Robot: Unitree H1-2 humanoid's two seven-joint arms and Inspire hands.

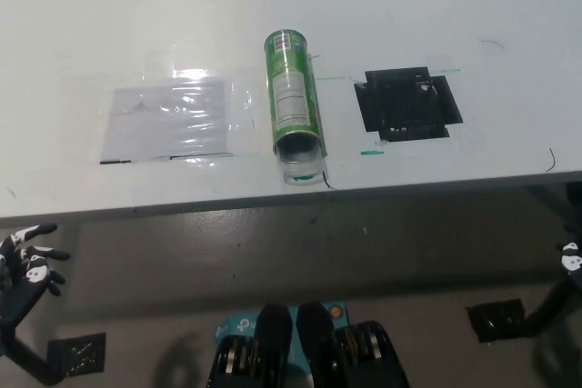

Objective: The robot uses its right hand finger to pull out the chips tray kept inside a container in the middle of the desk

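A green chips can (294,97) lies on its side in the middle of the white desk (409,6), its open mouth facing the near edge. A clear plastic tray (301,167) pokes a little way out of that mouth. My mostly black left hand (25,265) hangs below the desk edge at the lower left, fingers spread and holding nothing. Only a small part of my black right hand (570,259) shows at the right border, below the desk edge and far from the can.
A shiny clear sheet taped flat (168,120) lies left of the can. A black taped patch (407,103) lies to its right. The desk's near edge (409,190) runs across the middle of the picture, with grey floor below it.
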